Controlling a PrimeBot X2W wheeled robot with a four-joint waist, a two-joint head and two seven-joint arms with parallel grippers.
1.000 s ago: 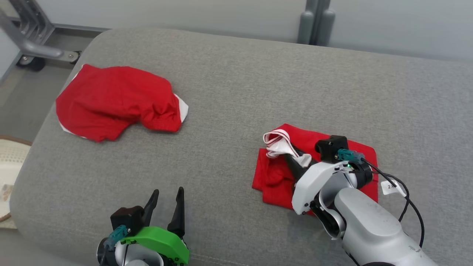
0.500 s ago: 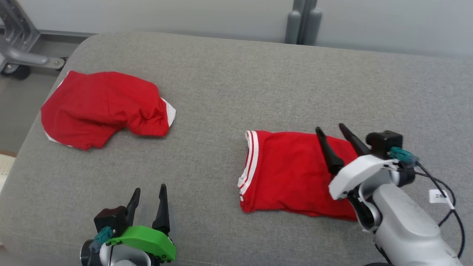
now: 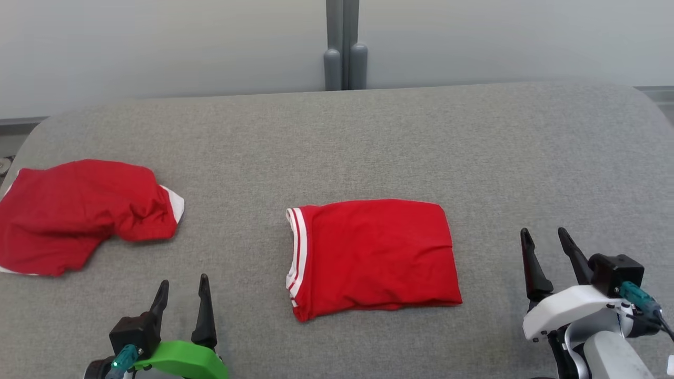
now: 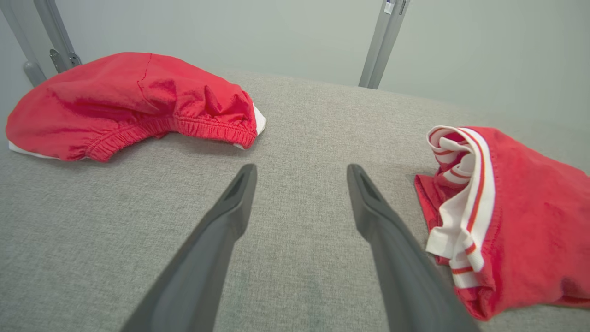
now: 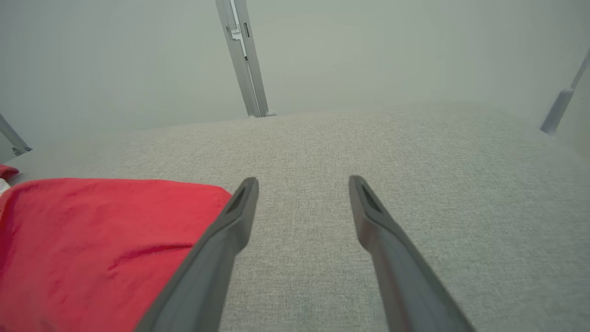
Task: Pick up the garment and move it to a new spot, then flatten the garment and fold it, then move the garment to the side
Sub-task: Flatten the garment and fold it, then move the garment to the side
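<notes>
Nearest, to the near left of the garment (image 3: 374, 252): left hand (image 3: 184, 281), fingers spread, holding nothing. To its near right: right hand (image 3: 543, 231), fingers also spread, empty, not touching it. Garment itself red, folded to a neat rectangle, white striped edge on its left side, lying flat on the gray surface (image 3: 421, 137). Well to its left: crumpled red heap (image 3: 79, 210). Behind it, far: gray post (image 3: 345, 47).

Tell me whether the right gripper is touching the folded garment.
Apart. The head view shows bare grey cushion between the right gripper and the folded garment; its jaws stand open, holding nothing.
</notes>
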